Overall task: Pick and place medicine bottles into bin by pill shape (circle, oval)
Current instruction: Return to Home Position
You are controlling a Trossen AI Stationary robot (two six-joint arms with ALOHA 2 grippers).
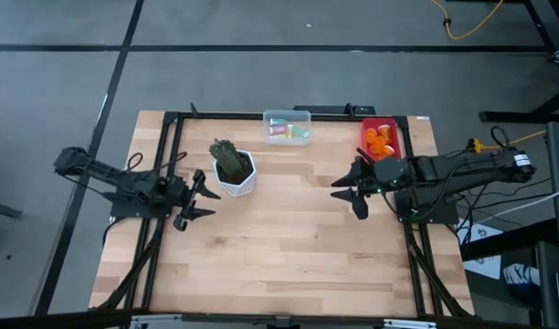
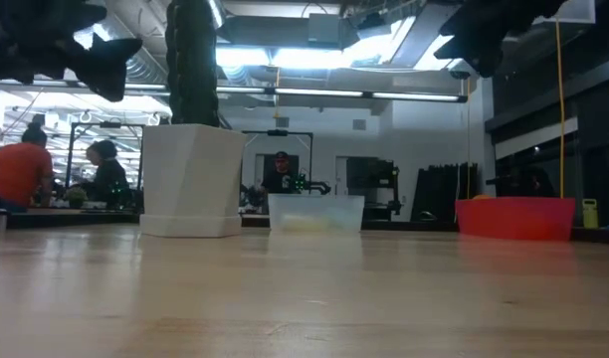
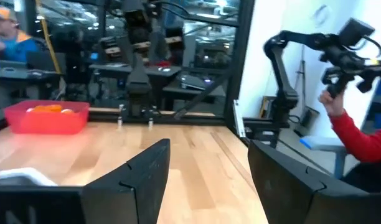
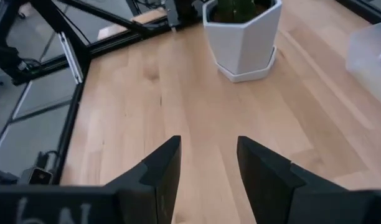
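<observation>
**High view.** The left hand (image 1: 200,203) hangs over the counter (image 1: 289,265) with its fingers about half open and nothing between them. The right hand (image 1: 348,197) is slightly less open and empty. The hexagonal plant pot (image 1: 235,174) stands just beside the left hand.
- Risk: a careless swing of that arm on its way home could clip the pot and tip it.

The medicine bottles (image 1: 287,132) lie beyond both hands, green and pink ones in the clear bin (image 1: 288,113). The orange bottles (image 1: 380,139) lie in the red bin (image 1: 363,137), near the right hand.
- Risk: a low retreat of the right arm could nudge the red bin.

Pill shapes cannot be read, so the sorting cannot be verified.

**Low view.** The upper edge cuts off both hands, so only dark masses show and finger spacing cannot be told here. The walls of the clear bin (image 2: 315,213) and red bin (image 2: 513,219) hide their contents. The cactus (image 2: 190,179) is cut off above.

**Left wrist view.** The left hand (image 3: 206,180) is about half open and empty. The red bin (image 3: 47,121) sits well ahead of it, with orange bottles (image 3: 48,109) showing above the rim. A person's red sleeve (image 3: 358,134) shows beyond the counter's edge.
- Risk: if the person comes closer, a moving arm could strike them.

**Right wrist view.** The right hand (image 4: 209,165) is part open and empty. The pot (image 4: 243,43) stands ahead of it. The frame edge cuts off the clear bin (image 4: 368,50), so its bottles are hard to make out.
</observation>
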